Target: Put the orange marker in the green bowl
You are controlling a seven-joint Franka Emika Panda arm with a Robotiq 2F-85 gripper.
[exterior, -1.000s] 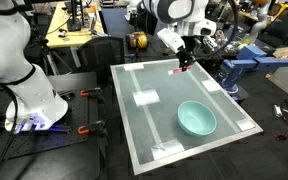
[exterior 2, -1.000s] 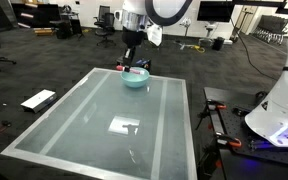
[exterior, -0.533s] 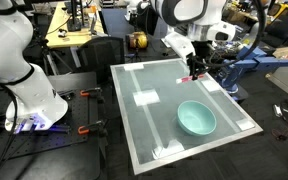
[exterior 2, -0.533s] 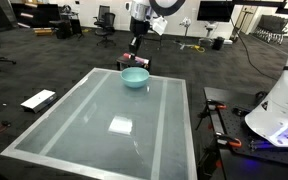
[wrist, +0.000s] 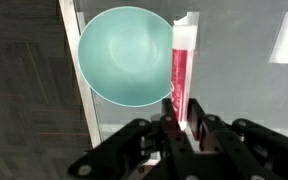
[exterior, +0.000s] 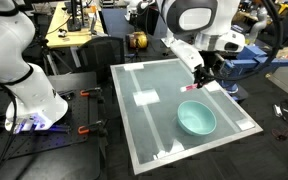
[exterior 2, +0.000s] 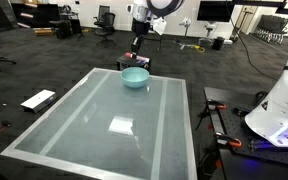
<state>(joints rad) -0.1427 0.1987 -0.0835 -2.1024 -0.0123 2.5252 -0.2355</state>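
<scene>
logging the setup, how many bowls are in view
1. The round shallow pale teal-green bowl sits upright on the grey table, near one edge, and shows in both exterior views and the wrist view. No second bowl shows, and none seems hidden.

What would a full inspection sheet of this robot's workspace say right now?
Surface: glassy table, flat.
Job's things: orange marker held off the table, next to the green bowl and not yet in it; bowl empty.
Clutter: pale patch on the table, tape or glare, cannot tell.
Pincers: the one pincer is shut on the marker, near the bowl.
Cables: black ones seen clearly.
Surroundings: another white robot, white board on the floor, office chairs.
</scene>
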